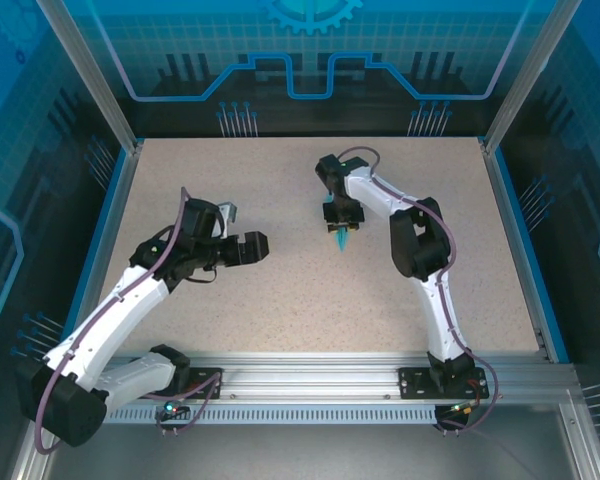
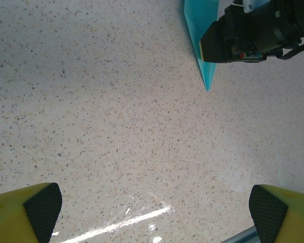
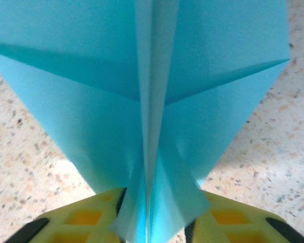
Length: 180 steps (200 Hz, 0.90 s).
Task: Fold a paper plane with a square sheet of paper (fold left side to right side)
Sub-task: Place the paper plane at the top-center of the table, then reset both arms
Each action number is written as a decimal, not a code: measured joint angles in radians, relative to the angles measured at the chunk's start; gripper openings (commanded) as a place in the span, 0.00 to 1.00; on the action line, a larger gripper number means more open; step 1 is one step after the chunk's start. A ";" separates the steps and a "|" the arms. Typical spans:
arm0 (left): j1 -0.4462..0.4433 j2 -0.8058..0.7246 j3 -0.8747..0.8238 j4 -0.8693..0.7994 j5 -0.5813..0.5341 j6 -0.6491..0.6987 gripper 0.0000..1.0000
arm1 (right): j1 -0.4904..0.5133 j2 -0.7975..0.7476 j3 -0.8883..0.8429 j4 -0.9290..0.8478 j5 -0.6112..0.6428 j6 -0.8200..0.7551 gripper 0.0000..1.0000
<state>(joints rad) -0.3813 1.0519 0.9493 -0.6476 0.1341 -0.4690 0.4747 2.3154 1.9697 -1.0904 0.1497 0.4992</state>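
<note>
The paper plane (image 1: 341, 237) is a slim cyan dart with a centre crease, lying near the middle of the table, nose toward the near edge. In the right wrist view the paper plane (image 3: 91, 101) spreads its wings, and its folded keel runs down between my fingers. My right gripper (image 1: 340, 220) points down over it. Its yellow fingers (image 3: 86, 223) stand apart on either side of the keel, and the loose flaps fan out between them. My left gripper (image 1: 262, 247) is wide open and holds nothing, a little to the left of the plane. The left wrist view has the plane's tip (image 2: 205, 76) under the right gripper's black body (image 2: 243, 35).
The speckled beige table (image 1: 280, 310) has a blue rim and aluminium posts around it. A metal rail (image 1: 320, 375) at the near edge carries both arm bases. Bare tabletop lies under my left gripper (image 2: 154, 210).
</note>
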 measured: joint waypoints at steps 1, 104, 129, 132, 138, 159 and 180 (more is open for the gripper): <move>0.000 0.000 0.001 0.000 0.001 0.000 0.99 | 0.000 -0.002 -0.001 0.000 0.000 -0.001 0.41; 0.080 -0.121 0.012 -0.002 -0.106 -0.030 0.99 | 0.023 -0.612 -0.426 0.077 0.074 -0.011 0.66; 0.085 -0.190 -0.069 0.090 -0.282 -0.013 0.99 | 0.022 -0.848 -0.605 0.172 0.109 -0.033 0.78; 0.085 -0.199 -0.085 0.108 -0.302 -0.006 0.99 | 0.021 -0.875 -0.628 0.185 0.113 -0.031 0.80; 0.085 -0.216 -0.119 0.139 -0.342 0.005 0.99 | 0.019 -0.924 -0.671 0.210 0.121 -0.038 0.84; 0.089 -0.267 -0.258 0.277 -0.470 0.069 0.99 | -0.011 -1.068 -0.827 0.304 0.148 -0.052 1.00; 0.094 -0.268 -0.360 0.390 -0.568 0.148 0.99 | -0.075 -1.152 -0.970 0.409 0.161 -0.071 1.00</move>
<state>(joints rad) -0.2874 0.7837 0.5888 -0.2577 -0.4335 -0.3210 0.4000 1.1629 0.9993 -0.6811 0.3107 0.4278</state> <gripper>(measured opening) 0.986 0.994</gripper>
